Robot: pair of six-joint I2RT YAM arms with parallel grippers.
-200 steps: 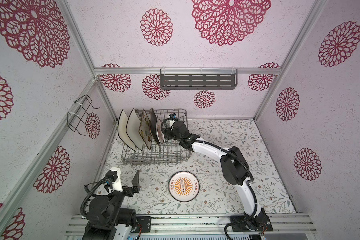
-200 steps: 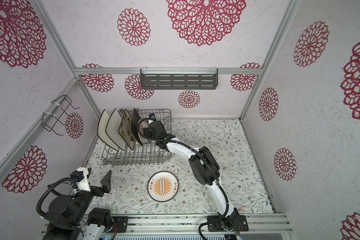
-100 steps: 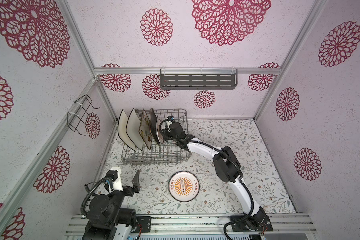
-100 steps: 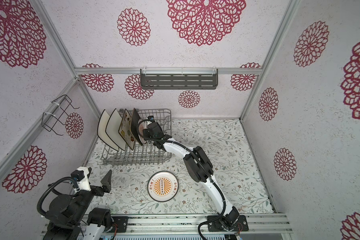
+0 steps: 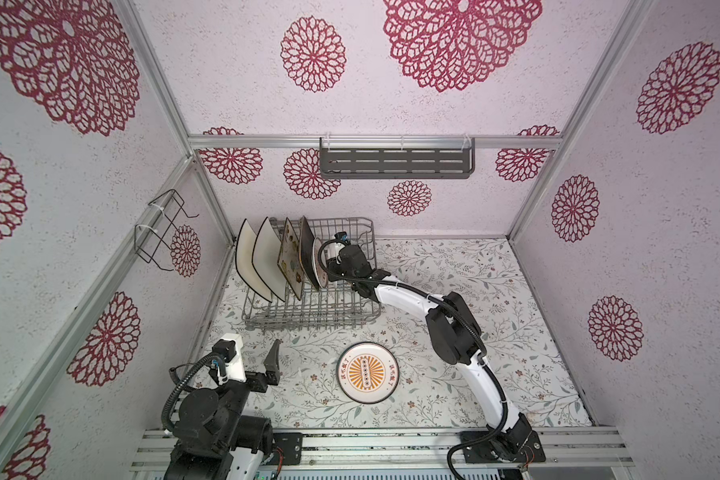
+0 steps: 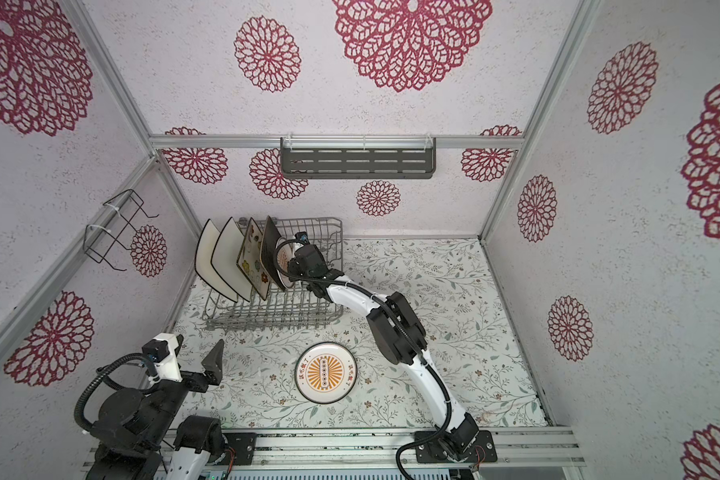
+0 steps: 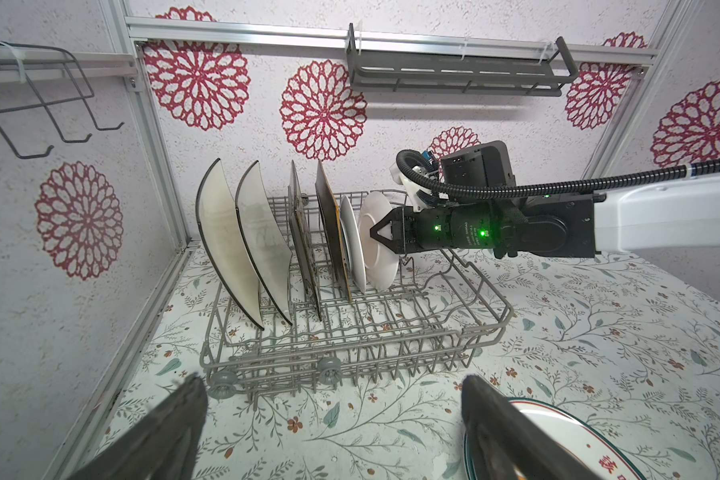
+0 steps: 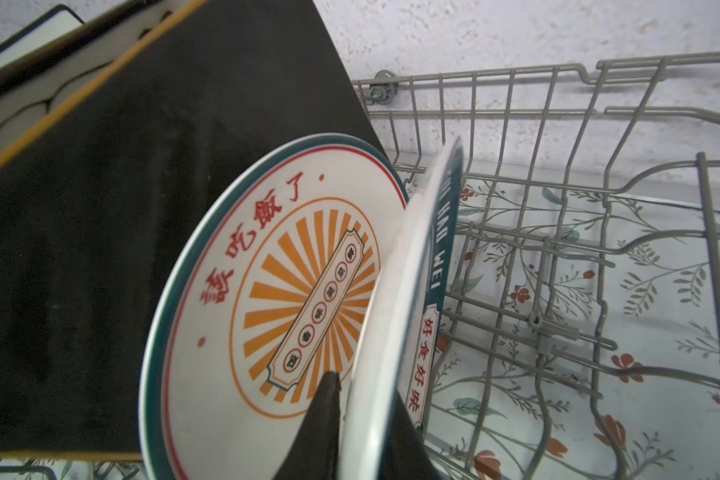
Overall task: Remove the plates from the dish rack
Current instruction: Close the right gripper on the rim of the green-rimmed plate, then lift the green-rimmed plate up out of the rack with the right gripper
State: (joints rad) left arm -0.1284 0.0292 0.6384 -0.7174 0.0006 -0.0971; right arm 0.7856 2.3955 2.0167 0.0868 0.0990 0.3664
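We see a robot test cell dressed as a kitchen corner. The dish rack (image 5: 312, 322) with its plates (image 5: 250, 257) stands on a flower-patterned worktop (image 5: 454, 270). Behind the rack, a slotted shelf (image 5: 395, 164) is cable-tied to a bare aluminium frame (image 5: 267, 142) that holds papered walls (image 5: 454, 104). Left of the rack hangs a wire bracket (image 5: 159, 232). In front of the rack, the left arm (image 5: 208, 415) and right arm (image 5: 408, 297) are mounted on a rail (image 5: 371, 451).
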